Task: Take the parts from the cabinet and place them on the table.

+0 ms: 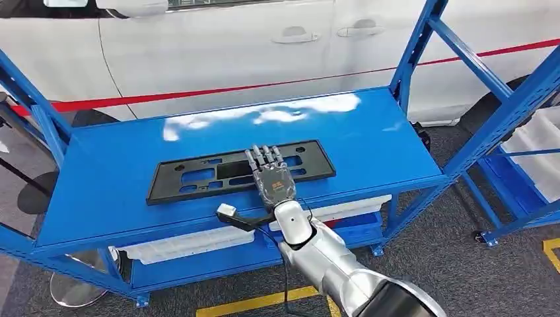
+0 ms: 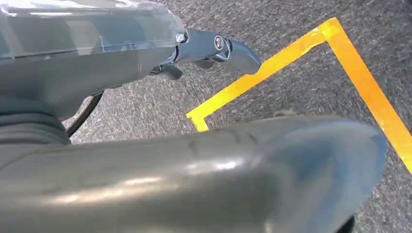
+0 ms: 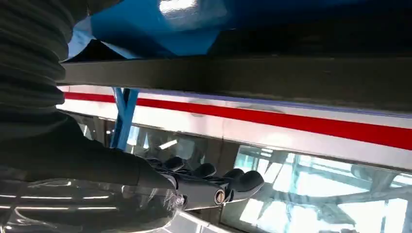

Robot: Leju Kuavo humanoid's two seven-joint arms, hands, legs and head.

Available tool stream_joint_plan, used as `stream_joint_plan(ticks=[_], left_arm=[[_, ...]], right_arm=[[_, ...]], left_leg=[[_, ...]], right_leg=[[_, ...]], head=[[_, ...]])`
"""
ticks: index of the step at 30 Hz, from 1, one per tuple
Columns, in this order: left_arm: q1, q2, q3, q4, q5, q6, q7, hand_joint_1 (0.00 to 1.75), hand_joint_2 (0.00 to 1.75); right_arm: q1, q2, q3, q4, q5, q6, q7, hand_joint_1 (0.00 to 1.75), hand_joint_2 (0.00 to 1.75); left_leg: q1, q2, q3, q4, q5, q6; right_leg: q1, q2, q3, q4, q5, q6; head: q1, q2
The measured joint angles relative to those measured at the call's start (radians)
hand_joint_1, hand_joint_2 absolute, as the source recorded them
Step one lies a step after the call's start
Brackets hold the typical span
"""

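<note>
Black plate frame (image 1: 241, 171) lengthwise across blue shelf (image 1: 119, 172), right robot hand (image 1: 272, 177) held above it (fingers extended, gripping nothing)

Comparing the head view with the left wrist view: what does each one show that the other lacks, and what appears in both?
Head view alone: the right hand hovering over a black plastic frame on the blue shelf, white trays on the lower level, and a white car behind.

Left wrist view alone: the left hand, holding nothing, hanging above the floor.

Both: grey carpet marked with yellow tape.
</note>
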Motion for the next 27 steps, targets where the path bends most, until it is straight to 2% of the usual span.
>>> stream_joint_plan(ticks=[5,13,14,15,16,22,27], left_arm=[[-0.003,0.002,-0.002,0.000,0.001,-0.003,0.004,0.00,0.00],[-0.009,0.002,0.003,0.000,0.031,0.005,0.016,0.00,0.00],[-0.009,0.002,0.004,0.000,0.031,0.006,0.016,0.00,0.00],[-0.009,0.002,0.004,0.000,0.032,0.008,0.018,0.00,0.00],[-0.009,0.002,0.006,0.000,0.035,0.011,0.022,0.00,0.00],[-0.014,-0.003,0.026,0.000,0.058,0.031,0.051,0.00,0.00],[-0.020,-0.017,0.052,0.000,0.093,0.065,0.079,0.00,0.00]], right_arm=[[0.000,0.000,-0.052,0.005,-0.005,-0.003,-0.015,0.00,1.75],[-0.036,0.062,-0.097,0.042,-0.005,-0.003,-0.056,0.00,1.75],[-0.040,0.067,-0.100,0.046,-0.005,-0.003,-0.059,0.21,1.75],[-0.044,0.071,-0.103,0.051,-0.008,-0.003,-0.065,1.55,1.75],[-0.048,0.075,-0.106,0.058,-0.011,-0.003,-0.069,1.71,1.75],[-0.058,0.104,-0.105,0.085,-0.091,0.051,-0.102,1.75,1.75],[-0.062,0.118,-0.017,0.090,-0.237,0.095,-0.093,1.75,1.75]], left_leg=[[0.000,0.000,0.000,0.000,0.000,0.000],[0.000,0.000,0.000,0.000,0.000,0.000],[0.000,0.000,0.000,0.000,0.000,0.000],[0.000,0.000,0.000,0.000,0.000,0.000],[0.000,0.000,0.000,0.000,0.000,0.000],[0.000,0.000,0.000,0.000,0.000,0.000],[0.000,0.000,0.000,0.000,0.000,0.000]], right_leg=[[0.000,0.000,0.000,0.000,0.000,0.000],[0.001,0.000,0.000,0.000,0.000,0.000],[0.001,0.000,0.000,0.000,0.000,0.000],[0.001,0.000,0.000,0.000,0.000,0.000],[0.001,0.000,0.000,0.000,0.000,0.000],[0.000,0.000,0.000,0.000,0.000,0.000],[0.000,0.000,0.000,0.000,0.000,0.000]], head=[[0.000,0.000],[0.000,0.000],[0.000,0.000],[0.000,0.000],[0.000,0.000],[0.000,0.000],[0.000,0.000]])
